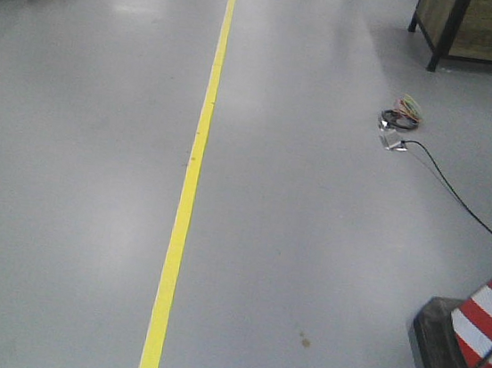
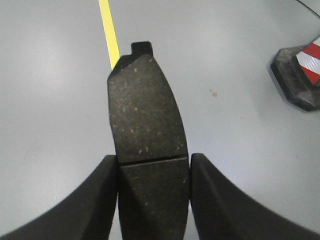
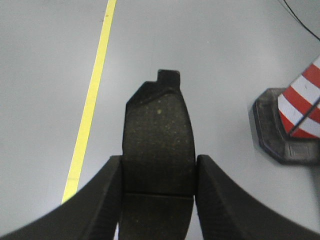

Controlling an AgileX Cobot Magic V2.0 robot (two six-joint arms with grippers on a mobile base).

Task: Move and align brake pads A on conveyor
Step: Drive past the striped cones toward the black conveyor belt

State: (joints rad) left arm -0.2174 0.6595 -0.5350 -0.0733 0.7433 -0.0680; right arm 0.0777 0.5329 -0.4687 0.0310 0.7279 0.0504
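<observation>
Pinching a brake pad (image 2: 145, 115) by its long edges, the left gripper (image 2: 153, 167) has both jaws pressed vs. the pad's sides at the groove. The pad sticks out toward 12 o'clock, notched tab at the far end. The right gripper (image 3: 157, 172) clamps a second brake pad (image 3: 157, 130) the same way. Both pads hang over grey floor (image 1: 310, 246). A yellow line (image 2: 109, 30) runs off at 11 o'clock of the left pad, approx. 9 o'clock of the right one. A striped cone (image 3: 295, 115) w/ black base sits at 3 o'clock of the right pad.
</observation>
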